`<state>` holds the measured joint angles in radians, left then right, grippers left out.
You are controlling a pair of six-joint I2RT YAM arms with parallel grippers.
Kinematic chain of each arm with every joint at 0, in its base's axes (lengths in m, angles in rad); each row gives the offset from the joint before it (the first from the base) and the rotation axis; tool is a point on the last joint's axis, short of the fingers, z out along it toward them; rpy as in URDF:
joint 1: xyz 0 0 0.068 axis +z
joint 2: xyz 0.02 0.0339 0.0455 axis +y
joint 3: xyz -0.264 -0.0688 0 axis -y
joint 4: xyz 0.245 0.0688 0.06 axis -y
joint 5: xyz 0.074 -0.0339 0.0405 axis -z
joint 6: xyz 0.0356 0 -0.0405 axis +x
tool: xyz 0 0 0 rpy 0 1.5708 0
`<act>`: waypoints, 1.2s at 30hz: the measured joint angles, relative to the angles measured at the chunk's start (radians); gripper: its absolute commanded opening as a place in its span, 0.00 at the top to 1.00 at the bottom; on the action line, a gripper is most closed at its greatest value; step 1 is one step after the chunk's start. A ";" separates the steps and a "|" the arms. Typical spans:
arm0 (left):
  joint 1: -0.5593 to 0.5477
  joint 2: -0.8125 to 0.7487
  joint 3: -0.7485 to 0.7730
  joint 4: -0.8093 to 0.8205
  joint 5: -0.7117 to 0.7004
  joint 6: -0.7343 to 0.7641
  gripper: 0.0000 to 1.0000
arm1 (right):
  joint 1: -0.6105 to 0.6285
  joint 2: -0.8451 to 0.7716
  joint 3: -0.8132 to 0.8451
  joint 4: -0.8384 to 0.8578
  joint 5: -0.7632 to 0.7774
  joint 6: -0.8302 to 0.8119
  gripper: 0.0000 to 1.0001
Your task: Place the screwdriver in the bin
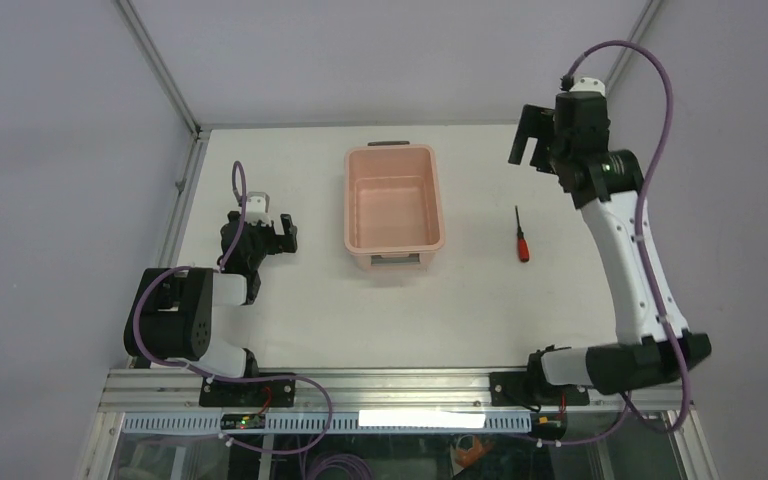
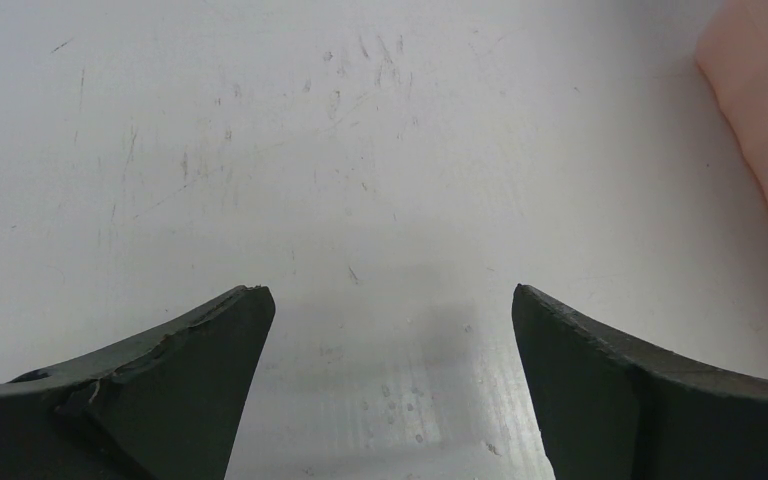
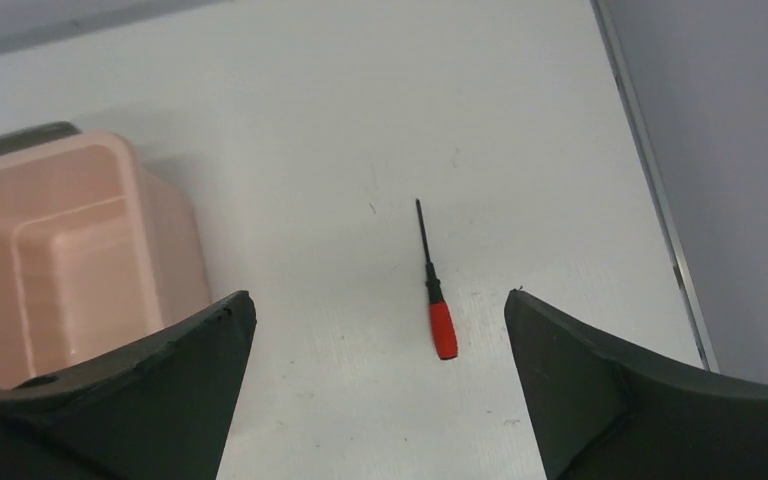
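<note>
The small screwdriver [image 1: 522, 241] with a red handle and thin dark shaft lies flat on the white table, right of the salmon-pink bin [image 1: 351, 205]. The bin stands upright with nothing in it, dark handles at its short ends. My right gripper [image 1: 530, 140] is open and empty, raised high over the far right of the table. In the right wrist view the screwdriver [image 3: 441, 327] lies well below, between my open fingers, with the bin [image 3: 60, 250] at left. My left gripper [image 1: 282, 232] is open and empty, low over the table, left of the bin.
A metal frame rail [image 1: 182, 190] runs along the table's left edge and another along the right edge [image 3: 660, 190]. Grey walls stand close behind. The bin's side [image 2: 760, 110] shows at the right of the left wrist view.
</note>
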<state>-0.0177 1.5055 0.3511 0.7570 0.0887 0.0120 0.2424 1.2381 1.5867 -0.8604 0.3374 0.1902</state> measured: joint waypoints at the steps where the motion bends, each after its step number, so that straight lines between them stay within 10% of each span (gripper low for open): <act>1: 0.000 0.000 0.000 0.000 0.000 0.000 0.01 | -0.043 0.083 0.045 -0.036 -0.025 -0.006 0.02; 17: 0.000 0.000 0.000 0.000 0.000 0.000 0.01 | -0.272 0.687 -0.164 -0.079 -0.286 -0.043 0.28; 25: 0.000 0.000 0.000 0.000 0.000 0.000 0.01 | -0.291 0.735 -0.196 -0.029 -0.326 -0.070 1.00; 36: 0.000 0.000 0.000 0.000 0.000 0.000 0.01 | -0.288 0.642 -0.058 -0.224 -0.331 -0.077 1.00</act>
<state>-0.0177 1.5055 0.3511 0.7574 0.0883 0.0120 -0.0456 1.8801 1.5291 -1.0847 0.0063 0.1127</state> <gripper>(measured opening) 0.991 0.133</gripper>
